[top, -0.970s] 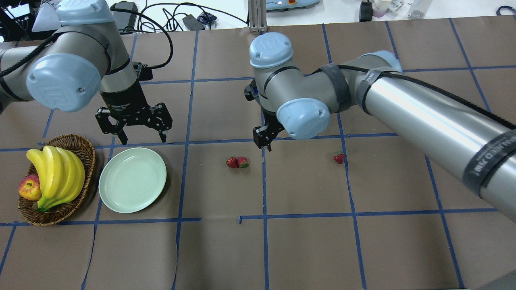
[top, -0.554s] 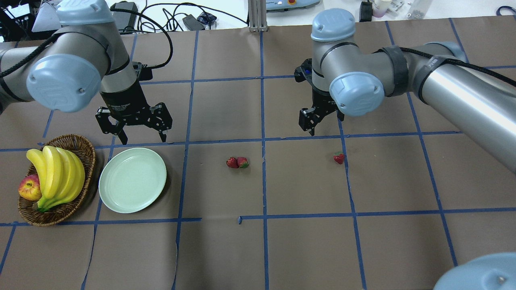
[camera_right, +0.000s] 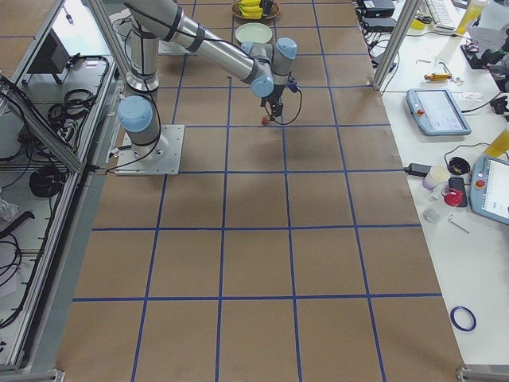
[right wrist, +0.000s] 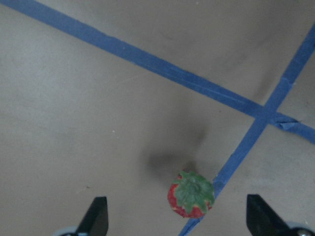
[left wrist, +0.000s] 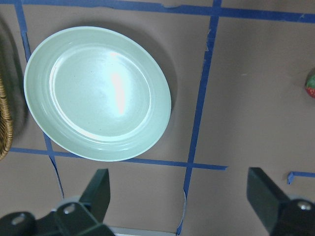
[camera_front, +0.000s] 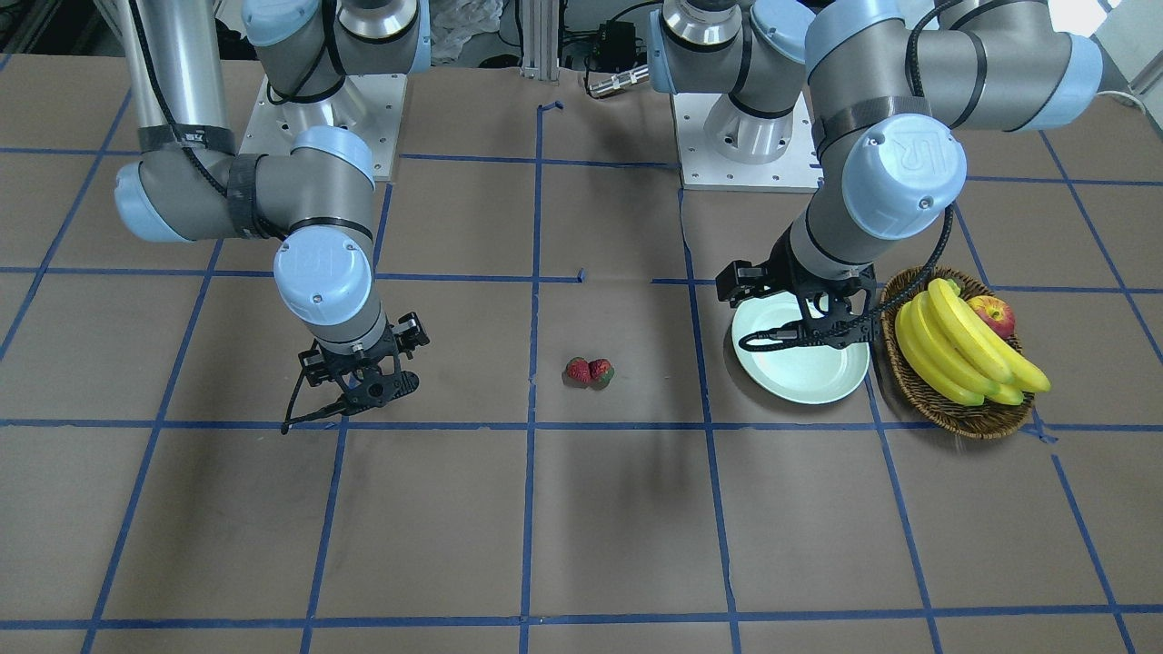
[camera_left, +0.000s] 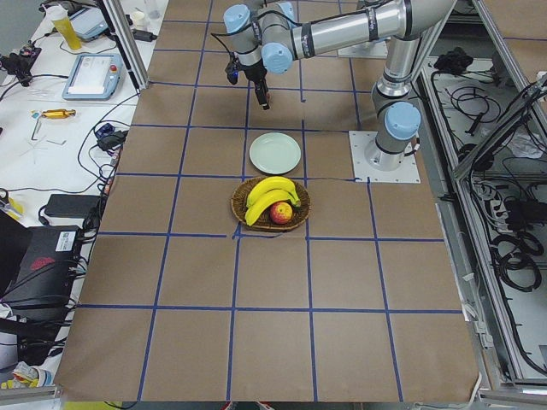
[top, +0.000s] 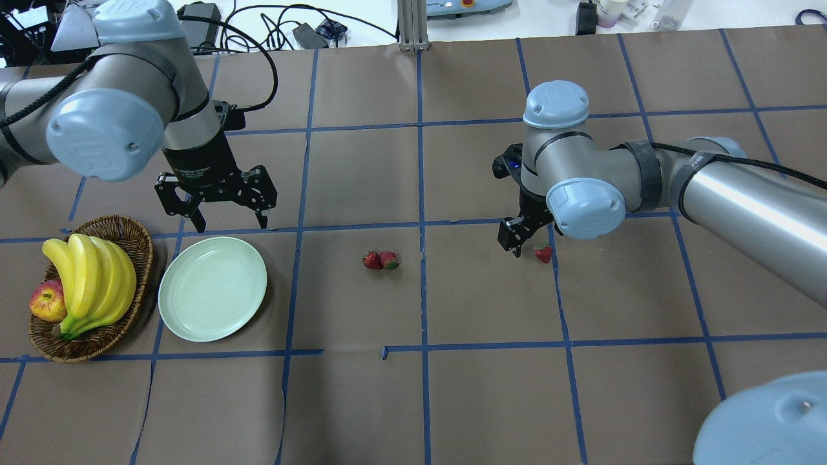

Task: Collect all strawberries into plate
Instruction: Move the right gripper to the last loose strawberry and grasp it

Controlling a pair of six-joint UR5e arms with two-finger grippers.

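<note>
Two strawberries [top: 380, 260] lie touching mid-table; they also show in the front view [camera_front: 589, 371]. A third strawberry [top: 543, 253] lies alone to the right. My right gripper [top: 526, 248] is open just above it. In the right wrist view the strawberry [right wrist: 191, 194] sits between the two fingertips [right wrist: 98, 216], beside a blue tape line. The pale green plate [top: 212, 288] is empty. My left gripper [top: 229, 223] hangs open and empty over the plate's far rim [left wrist: 97, 93].
A wicker basket [top: 132, 234] with bananas [top: 90, 278] and an apple [top: 46, 301] stands left of the plate, close to it. Blue tape lines grid the brown table. Cables and devices lie beyond the far edge.
My right arm has swung to the right, from near the strawberry pair to over the lone strawberry, and come lower. The left arm, plate and berries have not moved.
</note>
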